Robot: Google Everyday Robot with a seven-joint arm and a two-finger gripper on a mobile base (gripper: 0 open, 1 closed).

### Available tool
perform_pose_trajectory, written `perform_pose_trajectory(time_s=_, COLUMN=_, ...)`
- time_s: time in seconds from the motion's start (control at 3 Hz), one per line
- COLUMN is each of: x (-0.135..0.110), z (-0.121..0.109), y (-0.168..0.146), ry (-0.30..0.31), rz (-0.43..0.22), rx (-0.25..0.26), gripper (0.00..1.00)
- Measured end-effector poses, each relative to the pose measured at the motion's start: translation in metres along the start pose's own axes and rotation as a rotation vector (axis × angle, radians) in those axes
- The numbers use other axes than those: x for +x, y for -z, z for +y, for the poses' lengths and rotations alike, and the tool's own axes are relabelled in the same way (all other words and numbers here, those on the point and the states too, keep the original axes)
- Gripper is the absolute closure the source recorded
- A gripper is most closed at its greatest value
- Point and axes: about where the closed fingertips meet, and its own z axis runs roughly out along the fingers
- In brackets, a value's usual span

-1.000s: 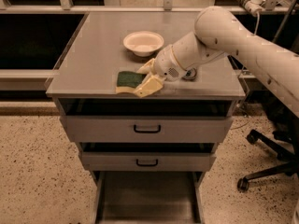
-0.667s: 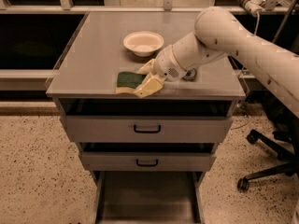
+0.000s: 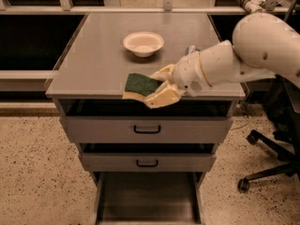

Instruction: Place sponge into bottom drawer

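The sponge (image 3: 139, 85), dark green on top with pale yellow foam below, is at the front edge of the grey cabinet top (image 3: 93, 64). My gripper (image 3: 161, 86) comes in from the right, its cream fingers (image 3: 162, 99) closed on the sponge's right end, one on the far side and one on the near side. The bottom drawer (image 3: 147, 198) is pulled open at the foot of the cabinet, straight below the sponge, and shows a bare grey floor.
A white bowl (image 3: 143, 43) sits at the back middle of the cabinet top. Two shut grey drawers with black loop handles (image 3: 147, 129) (image 3: 147, 163) lie between the top and the open drawer. An office chair base (image 3: 267, 170) stands at the right on the speckled floor.
My gripper and the sponge have shifted a little toward the front edge and to the right. The bowl and the drawers have not moved.
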Motion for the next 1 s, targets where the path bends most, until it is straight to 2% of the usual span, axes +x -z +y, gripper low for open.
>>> perform_pose_trajectory(time_s=0.33, x=-0.007, z=0.043, y=0.02, ry=-0.047, rz=-0.058, rx=0.117, gripper=1.0)
perform_pose_trajectory(time_s=0.67, x=0.047, z=0.066, y=0.03, ry=-0.188, rz=-0.03, rx=0.19, gripper=1.0)
perform_pose_trajectory(time_s=1.0, x=0.051, z=0.07, y=0.027, ry=-0.191, rz=-0.021, rx=0.185, gripper=1.0)
